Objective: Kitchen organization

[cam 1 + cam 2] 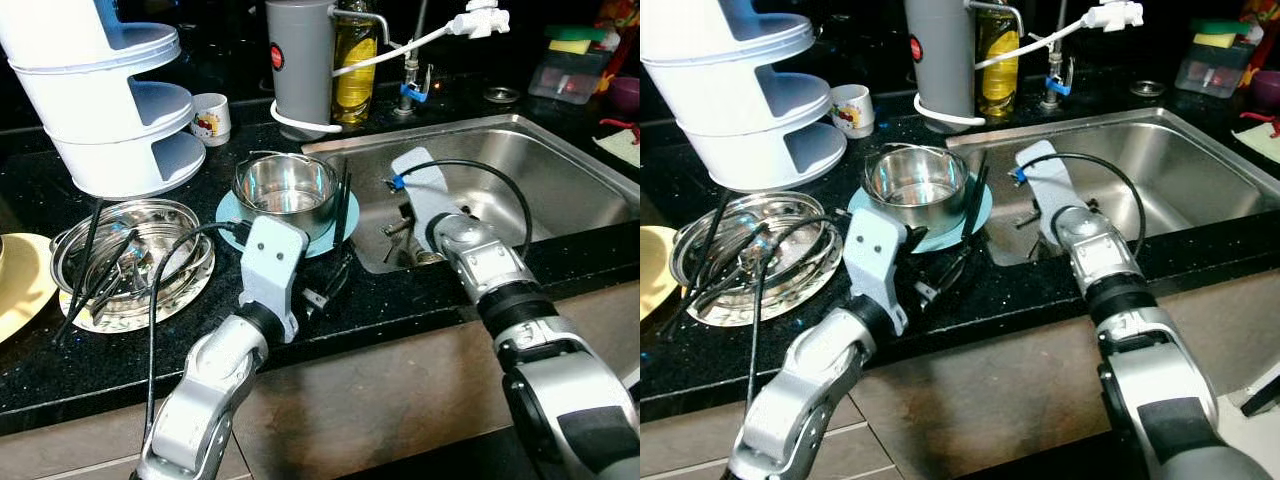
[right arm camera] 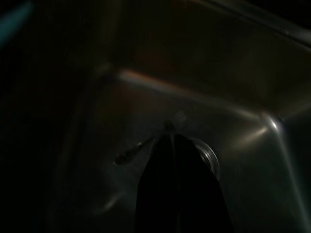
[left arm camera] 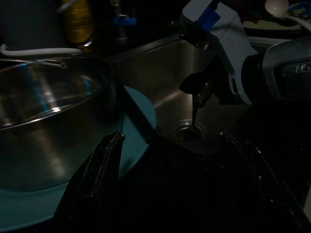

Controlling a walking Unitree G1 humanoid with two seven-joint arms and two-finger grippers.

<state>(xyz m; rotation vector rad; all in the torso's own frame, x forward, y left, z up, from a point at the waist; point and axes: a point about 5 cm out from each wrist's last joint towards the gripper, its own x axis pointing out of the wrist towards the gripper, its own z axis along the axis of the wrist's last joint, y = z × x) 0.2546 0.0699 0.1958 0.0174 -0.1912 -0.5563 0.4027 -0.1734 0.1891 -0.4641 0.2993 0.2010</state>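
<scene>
- Black counter (image 1: 40,370) runs beside a steel sink (image 1: 560,170).
- Steel bowl (image 1: 287,190) sits on a teal plate (image 1: 340,225) at the sink's edge, between a wide steel dish (image 1: 150,225) of dark utensils and the basin.
- Behind stand a white tiered rack (image 1: 110,100), a small mug (image 1: 211,117), a grey canister (image 1: 300,65) and an oil bottle (image 1: 357,60).
- Left gripper (image 3: 170,145) hovers beside the bowl, fingers spread, empty.
- Right gripper (image 2: 175,145) reaches into the sink above the drain (image 2: 209,155), fingers pressed together; a thin utensil (image 2: 133,151) lies beside its tip.
</scene>
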